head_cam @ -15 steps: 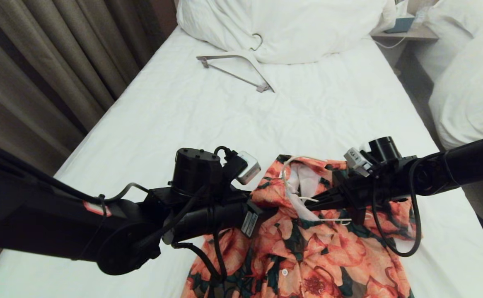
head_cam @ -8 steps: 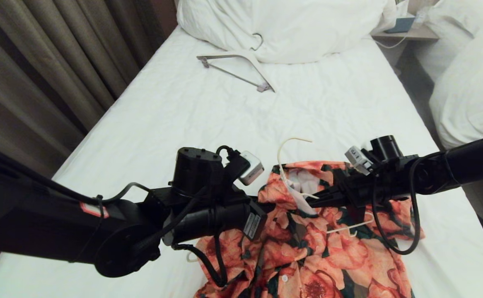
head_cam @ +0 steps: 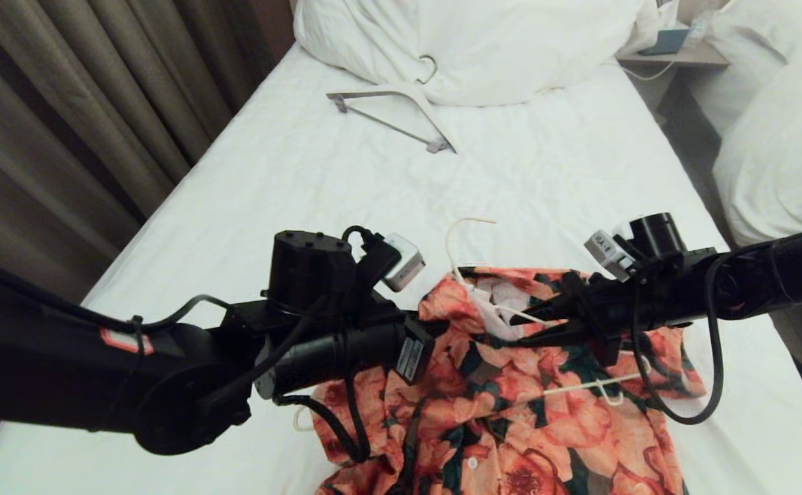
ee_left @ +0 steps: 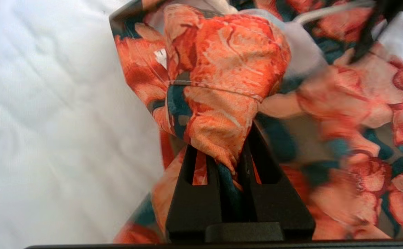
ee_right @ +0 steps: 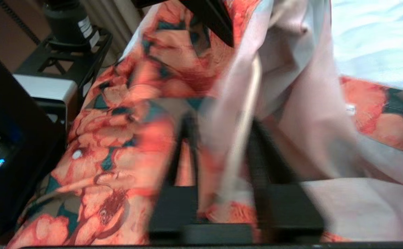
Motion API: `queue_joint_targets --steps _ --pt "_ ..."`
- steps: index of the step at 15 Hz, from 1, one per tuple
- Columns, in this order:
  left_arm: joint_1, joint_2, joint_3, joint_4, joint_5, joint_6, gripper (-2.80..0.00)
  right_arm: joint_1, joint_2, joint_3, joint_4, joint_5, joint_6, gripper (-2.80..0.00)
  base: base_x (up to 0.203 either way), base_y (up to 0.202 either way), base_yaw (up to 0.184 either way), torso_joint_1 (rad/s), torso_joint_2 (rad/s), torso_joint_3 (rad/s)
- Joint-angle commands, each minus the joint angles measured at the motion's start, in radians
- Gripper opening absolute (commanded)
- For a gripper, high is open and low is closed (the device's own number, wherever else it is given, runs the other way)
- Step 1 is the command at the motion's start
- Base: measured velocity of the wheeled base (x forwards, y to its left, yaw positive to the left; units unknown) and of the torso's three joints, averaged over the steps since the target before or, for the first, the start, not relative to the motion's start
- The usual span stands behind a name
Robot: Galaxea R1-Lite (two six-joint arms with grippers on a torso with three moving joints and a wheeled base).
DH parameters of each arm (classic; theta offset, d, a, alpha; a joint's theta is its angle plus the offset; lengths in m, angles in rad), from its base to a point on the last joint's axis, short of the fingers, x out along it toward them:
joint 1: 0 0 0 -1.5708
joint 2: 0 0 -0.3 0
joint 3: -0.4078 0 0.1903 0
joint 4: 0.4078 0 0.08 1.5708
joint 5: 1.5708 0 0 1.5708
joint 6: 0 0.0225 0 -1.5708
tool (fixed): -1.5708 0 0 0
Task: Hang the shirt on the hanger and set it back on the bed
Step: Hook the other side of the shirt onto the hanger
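Left gripper [ee_left: 234,152]: closed on a bunched fold of the shirt [head_cam: 511,405] at the collar's left side, the cloth pinched between both black fingers.

Right gripper [ee_right: 222,166]: jaws parted, with pale inner cloth and a thin rod of the hanger [head_cam: 466,265] lying between them; this wrist view is smeared, so whether the fingers actually press on either I cannot tell.

Shirt location: on the near part of the bed [head_cam: 305,172], collar end lifted off the sheet by the left gripper, body trailing toward the robot.

Shirt axis: long axis runs from the robot up the bed, collar pointing toward the duvet heap [head_cam: 470,48], hem off the lower edge of the head view.

Hanger location: inside the neck opening, hook sticking out above the collar and curling toward the head of the bed; one slim arm shows across the right shoulder.

Hanger axis: its shoulder line lies crosswise to the shirt.

Other hanger [head_cam: 394,113]: thicker grey one, well apart near the duvet (not part of this job).

Risk, slip: with the right jaws parted, the hanger may slide or tip out of the neck.

Risk, drag: the left pinch holds one collar corner only, so any pull could skew the shirt off the hanger's shoulder.

Risk, snag: the thin hook could catch on the collar or label.
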Motion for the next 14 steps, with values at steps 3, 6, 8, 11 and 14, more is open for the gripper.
queue_joint_targets --steps 3,6,8,11,14 --pt "-0.002 -0.062 0.001 -0.002 -0.005 -0.006 -2.8 -0.008 -0.115 0.013 0.098 0.005 0.074 0.0 0.0 0.0 0.0 0.0 0.0 0.0" --pt "-0.006 -0.096 -0.006 -0.002 -0.005 -0.056 -2.8 -0.062 -0.265 0.006 0.149 0.004 0.339 0.0 0.0 0.0 0.0 0.0 0.0 0.0" --pt "-0.006 -0.124 -0.006 -0.001 -0.005 -0.082 -2.8 -0.141 -0.336 -0.018 0.154 0.003 0.583 0.0 0.0 0.0 0.0 0.0 0.0 0.0" --pt "-0.01 -0.164 -0.009 0.0 0.027 -0.086 -2.8 -0.257 -0.379 -0.084 0.156 -0.001 0.899 0.0 0.0 0.0 0.0 0.0 0.0 0.0" --pt "-0.035 -0.176 -0.025 0.001 0.107 -0.085 -2.8 -0.247 -0.415 -0.088 0.154 -0.065 0.982 0.0 0.0 0.0 0.0 0.0 0.0 0.0"
